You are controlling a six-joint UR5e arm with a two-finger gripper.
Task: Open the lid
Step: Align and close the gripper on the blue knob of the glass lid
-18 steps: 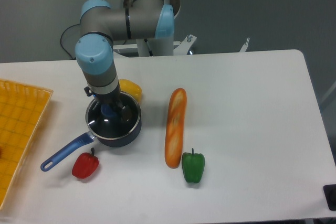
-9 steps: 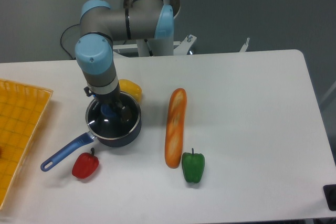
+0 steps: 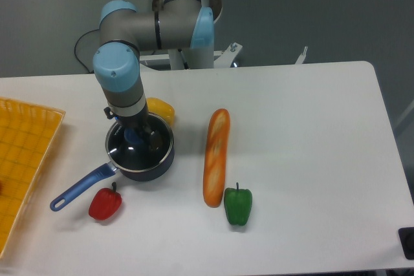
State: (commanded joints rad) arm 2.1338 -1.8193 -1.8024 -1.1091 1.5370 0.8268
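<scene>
Nothing much is moving since the earlier pictures; the arm is only shifting a tiny bit and everything else is staying put.

Going from the left, a flat yellow plastic tray is sitting at the edge of the white counter. Next, a shiny red toy pepper is lying just beside the blue handle of the dark round saucepan. The round see-through glass lid with the blue knob is resting on top of that saucepan, so the pot is not open yet. The grey and blue robot hand is reaching straight down onto the knob. I cannot tell if it is squeezing the knob or not, because the arm is hiding it. A small yellow toy pepper is peeking out behind the pot. Further right, a long orange bread stick is lying near a green toy pepper.

I think the reaching part is done, and the gripping and lifting are what is left.
</scene>
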